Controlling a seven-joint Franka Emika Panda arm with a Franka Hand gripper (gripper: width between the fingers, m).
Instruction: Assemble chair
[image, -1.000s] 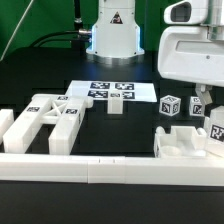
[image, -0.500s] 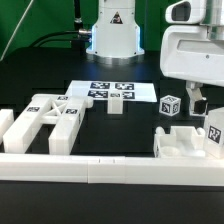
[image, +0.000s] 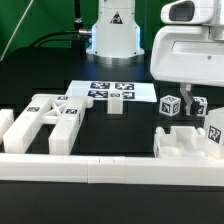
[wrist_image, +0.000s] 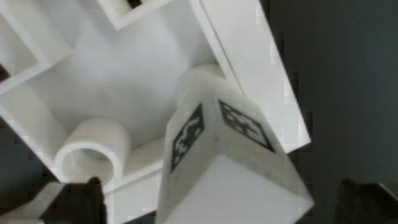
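My gripper (image: 192, 99) hangs at the exterior view's right over a small white tagged chair block (image: 198, 106). In the wrist view the gripper (wrist_image: 214, 208) is open, its dark fingers (wrist_image: 71, 200) standing on either side of that block (wrist_image: 231, 150) with gaps between. Two more tagged blocks (image: 170, 105) (image: 215, 124) stand beside it. The blocky seat piece (image: 185, 143) lies just in front; in the wrist view it (wrist_image: 125, 90) shows beneath the block. Ladder-like frames (image: 45, 115) lie at the left.
The marker board (image: 100, 88) lies mid-table with a small white piece (image: 116, 106) at its front edge. A long white border bar (image: 100, 170) runs along the front. The robot base (image: 112, 35) stands at the back.
My gripper has stayed at the exterior view's right. The rightmost tagged block has turned; the other parts on the table have not moved.
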